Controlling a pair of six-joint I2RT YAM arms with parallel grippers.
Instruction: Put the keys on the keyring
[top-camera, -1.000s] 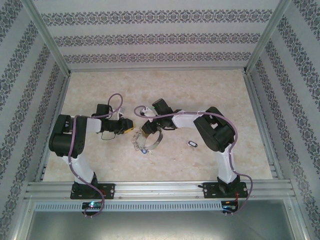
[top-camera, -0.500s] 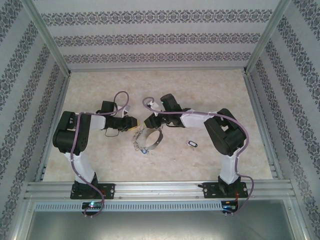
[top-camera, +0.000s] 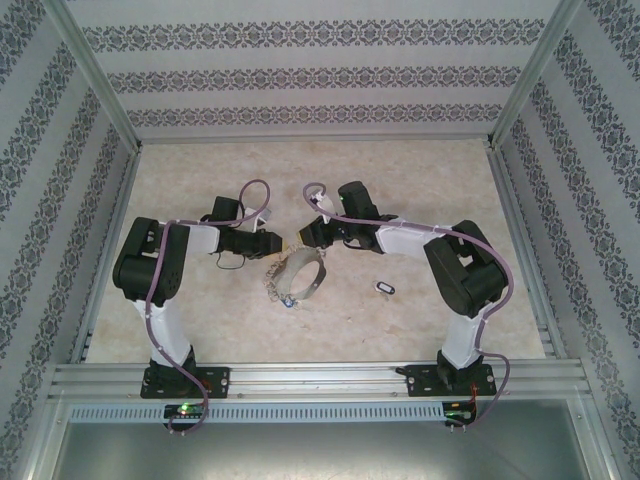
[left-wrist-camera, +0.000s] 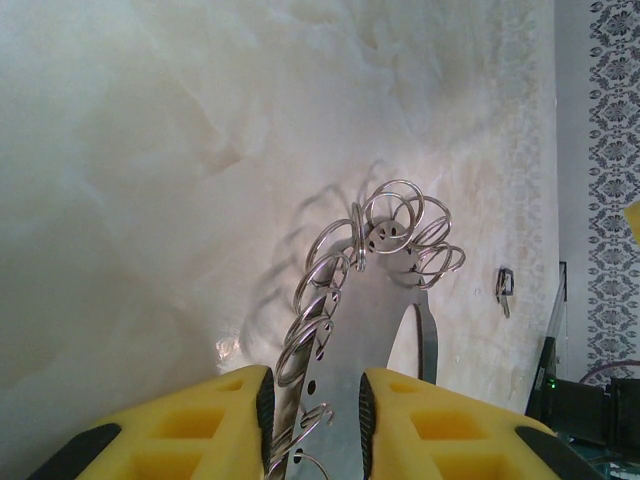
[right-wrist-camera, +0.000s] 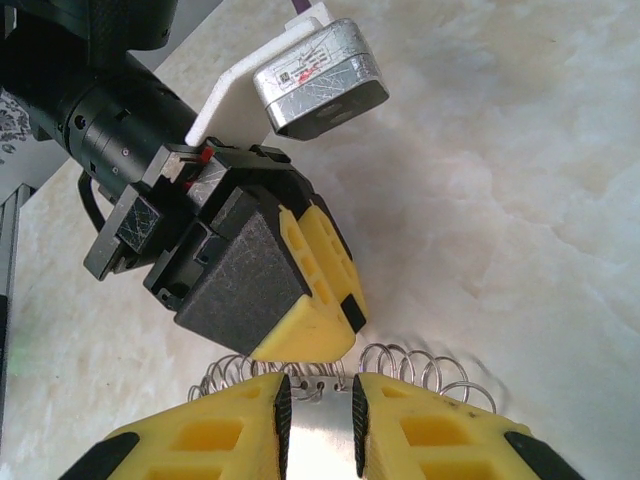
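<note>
Brushed metal, bright wire and matt yellow plastic over a pale stone-look worktop (left-wrist-camera: 150, 150).
Keyring (left-wrist-camera: 375, 330): flat band of smooth, dull-brushed metal, fringed with glossy polished wire loops (left-wrist-camera: 395, 205). Left tool (left-wrist-camera: 312, 405) and right tool (right-wrist-camera: 318, 405): matt yellow plastic fingers (left-wrist-camera: 200, 430), matt black edging inside. Worktop smooth, marbled cream, faint sheen. Scuffed silvery metal casing (right-wrist-camera: 320, 85) at upper centre of the right wrist view.

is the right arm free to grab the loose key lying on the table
Yes: the right tool is part open and empty above the keyring, and the key lies uncovered beside that arm.
</note>
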